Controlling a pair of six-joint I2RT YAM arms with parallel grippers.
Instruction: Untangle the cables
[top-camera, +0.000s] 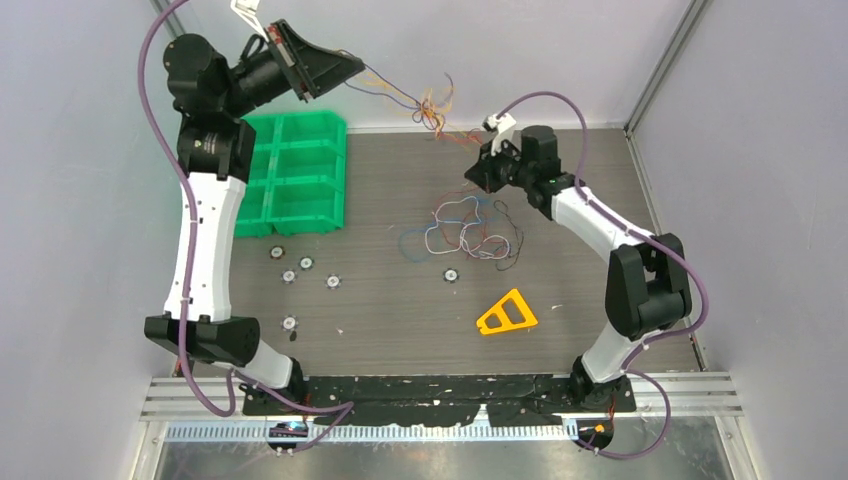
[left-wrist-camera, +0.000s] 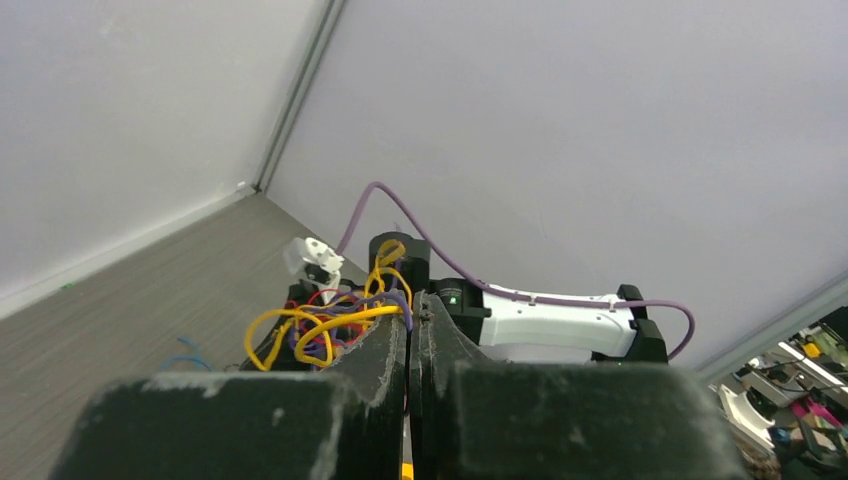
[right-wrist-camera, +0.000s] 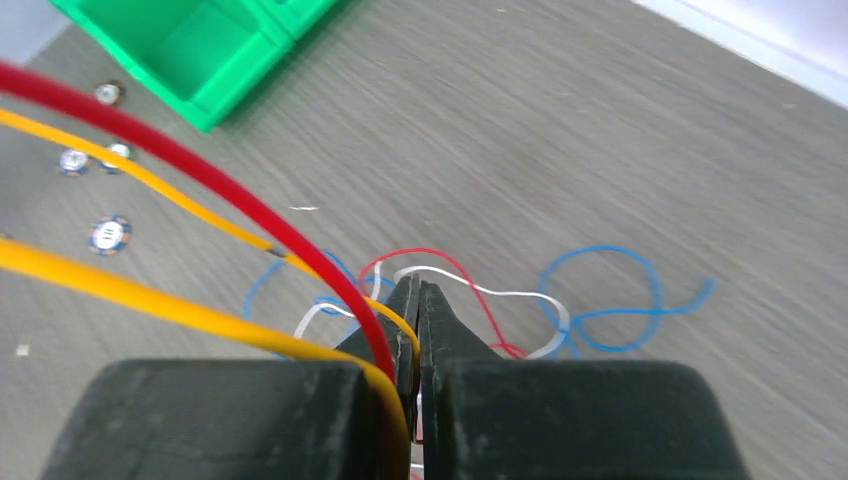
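We see left fingers (left-wrist-camera: 385, 350) and right fingers (right-wrist-camera: 447, 340) each pinched shut on cables (top-camera: 432, 106); others lie on the table (top-camera: 400, 320).

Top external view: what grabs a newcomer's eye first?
A bundle of thin coloured wires hangs in mid-air at the back, stretched between the raised left hand and the right hand, both shut on it. Below it, a loose tangle of red, blue and white wires lies mid-table. The green bin tray at the left and a yellow triangle toward the front right also stand out.
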